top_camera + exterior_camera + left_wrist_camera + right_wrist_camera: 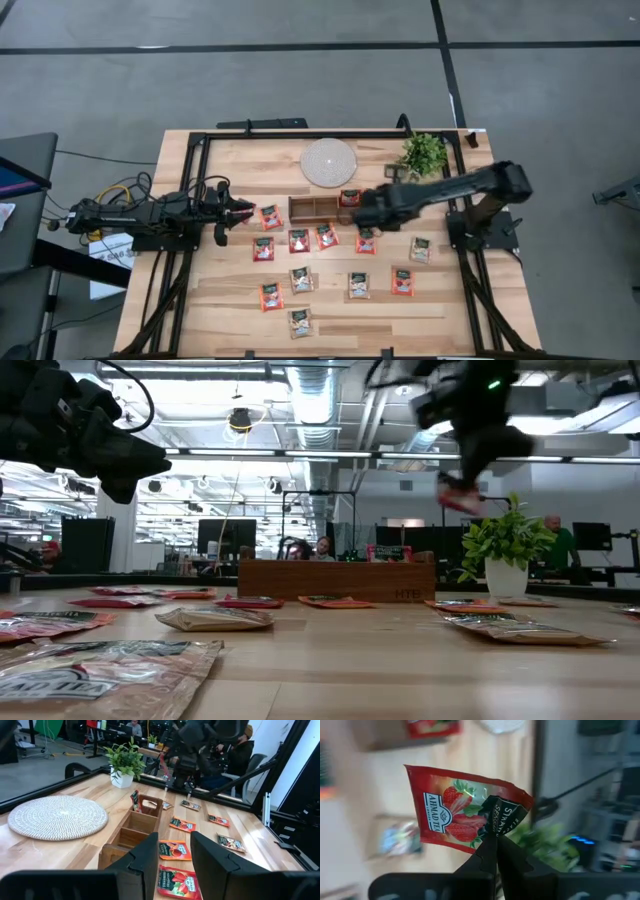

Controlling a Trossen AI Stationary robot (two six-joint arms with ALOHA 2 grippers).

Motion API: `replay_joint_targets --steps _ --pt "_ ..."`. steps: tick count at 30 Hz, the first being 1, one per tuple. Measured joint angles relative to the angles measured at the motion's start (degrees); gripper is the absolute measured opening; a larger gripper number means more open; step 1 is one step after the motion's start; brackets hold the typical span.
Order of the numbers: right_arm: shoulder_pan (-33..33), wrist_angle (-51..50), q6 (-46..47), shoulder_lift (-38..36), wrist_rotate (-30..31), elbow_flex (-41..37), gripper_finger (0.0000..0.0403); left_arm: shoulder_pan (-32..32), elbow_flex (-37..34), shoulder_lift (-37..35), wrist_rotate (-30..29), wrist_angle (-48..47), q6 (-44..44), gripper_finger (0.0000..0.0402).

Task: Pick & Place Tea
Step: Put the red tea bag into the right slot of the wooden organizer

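Note:
Several tea sachets, red ones [299,240] and pale ones [301,279], lie flat across the wooden table. One red sachet [350,197] stands in the right end compartment of the brown wooden tray [314,208]. My right gripper [362,214] hangs just right of the tray, above the table, shut on one more red strawberry sachet [455,812]. My left gripper [175,862] waits at the table's left side, level and open, with nothing between its fingers. It points toward the tray [131,827]. My right gripper pinches the red sachet by a corner of its dark green band [504,814] between its two fingertips. The paper is creased where they meet. The fingers slant down from above. The sachet [457,500] is lifted clear, well above the table and the tray.
A round white woven disc [328,161] and a potted plant [423,153] stand at the far side behind the tray. Black frame rails [190,170] border the table. People sit in the room beyond the table [556,540].

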Motion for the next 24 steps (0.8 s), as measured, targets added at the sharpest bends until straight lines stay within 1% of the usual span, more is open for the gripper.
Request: replay_joint_targets --steps 4,7,12,15,19,24 --pt "-3.51 1.49 -6.48 6.24 6.12 5.48 0.0 0.0 0.0 0.01 -0.02 0.02 0.0 0.0105" --pt "-5.06 5.2 -10.77 9.92 8.94 9.51 0.0 0.02 0.0 0.02 -0.03 0.02 0.0 0.0105" --pt "-5.65 11.24 -15.93 15.43 10.05 15.24 0.0 0.0 0.0 0.0 -0.04 0.02 0.02 0.0105" --pt "-5.52 10.69 -17.26 18.21 10.33 16.78 0.0 0.0 0.0 0.0 -0.04 0.02 0.0 0.0105" --pt "-5.21 9.46 -16.86 20.24 10.17 16.86 0.0 0.02 0.0 0.02 -0.04 0.03 0.0 0.0105" --pt "-4.69 9.1 -15.75 20.65 10.04 16.86 0.0 0.0 0.0 0.03 -0.04 0.04 0.01 0.0105"
